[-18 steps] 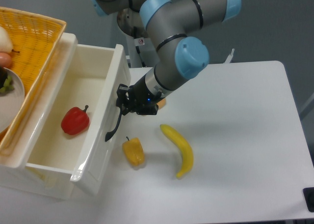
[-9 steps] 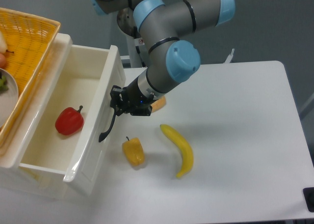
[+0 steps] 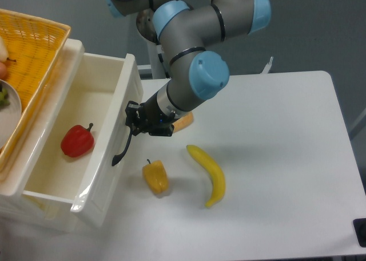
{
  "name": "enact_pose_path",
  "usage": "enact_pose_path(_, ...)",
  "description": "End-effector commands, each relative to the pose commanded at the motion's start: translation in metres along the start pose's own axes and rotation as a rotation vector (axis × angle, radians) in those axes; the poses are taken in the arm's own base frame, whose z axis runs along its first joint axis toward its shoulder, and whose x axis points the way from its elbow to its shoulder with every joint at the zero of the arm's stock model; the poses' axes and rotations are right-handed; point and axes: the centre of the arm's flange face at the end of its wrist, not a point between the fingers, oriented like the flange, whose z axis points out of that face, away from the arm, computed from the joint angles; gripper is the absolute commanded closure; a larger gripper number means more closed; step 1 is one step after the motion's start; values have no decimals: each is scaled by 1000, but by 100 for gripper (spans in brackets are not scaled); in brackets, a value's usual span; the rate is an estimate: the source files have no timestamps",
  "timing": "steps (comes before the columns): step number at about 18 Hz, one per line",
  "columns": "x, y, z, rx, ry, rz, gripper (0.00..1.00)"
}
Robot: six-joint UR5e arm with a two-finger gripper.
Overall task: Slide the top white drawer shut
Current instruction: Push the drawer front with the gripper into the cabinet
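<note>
Drawer: open, pulled out toward 4 o'clock from the white cabinet at the left edge; its front panel faces right, with the curved black handle on it.
Inside drawer: a red pepper lies on the floor, toward the 3 o'clock side.
Hand: black, pressed against the drawer front at the upper end of the handle. Whether its fingers are clenched on the handle or merely resting on the panel, I cannot tell; the view is too dark and small there.
Arm: grey with blue joint caps, reaching down from 12 o'clock toward the drawer front.
Basket: yellow wicker, on top of the cabinet at 10 o'clock.
Tabletop: white.
Yellow pepper: on the tabletop, just beside the drawer front, at 5 o'clock from the hand.
Banana: right of the yellow pepper, apart from it.
Orange item: partly hidden behind the wrist; probably food.
</note>
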Motion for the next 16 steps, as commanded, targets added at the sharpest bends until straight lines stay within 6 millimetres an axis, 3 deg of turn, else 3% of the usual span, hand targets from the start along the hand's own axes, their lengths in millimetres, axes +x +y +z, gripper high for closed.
enact_pose_path(16, 39, -13, 26, -40, 5, -5, 100)
